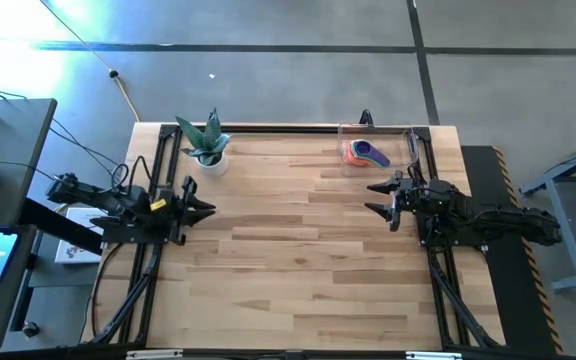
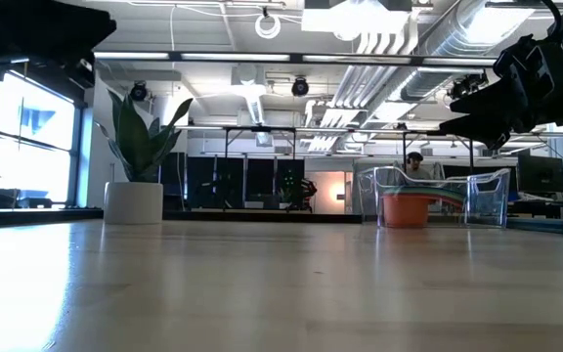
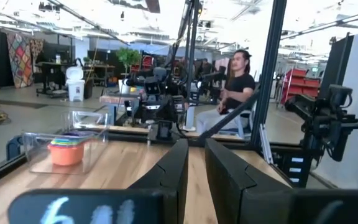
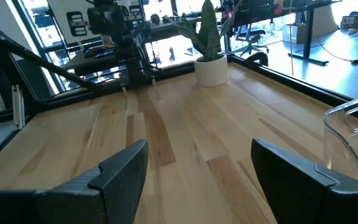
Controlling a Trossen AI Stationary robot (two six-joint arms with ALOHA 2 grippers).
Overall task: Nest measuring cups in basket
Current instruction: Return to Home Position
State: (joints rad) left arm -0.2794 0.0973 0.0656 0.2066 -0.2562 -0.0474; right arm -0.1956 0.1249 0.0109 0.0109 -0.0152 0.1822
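The measuring cups sit stacked one inside another in the clear basket at the table's far right; an orange cup lies lowest and a purple one on top. In the low view the stack shows through the basket's wall. The left wrist view shows the cups in the basket far off. My right gripper hovers open above the table, just near of the basket, holding nothing. My left gripper hangs at the table's left, its fingers almost together with a narrow gap.
A white pot with a green plant stands at the table's far left, also shown as pot and plant in the right wrist view. Bare wood spans the middle and near side. A person sits beyond the table's right edge.
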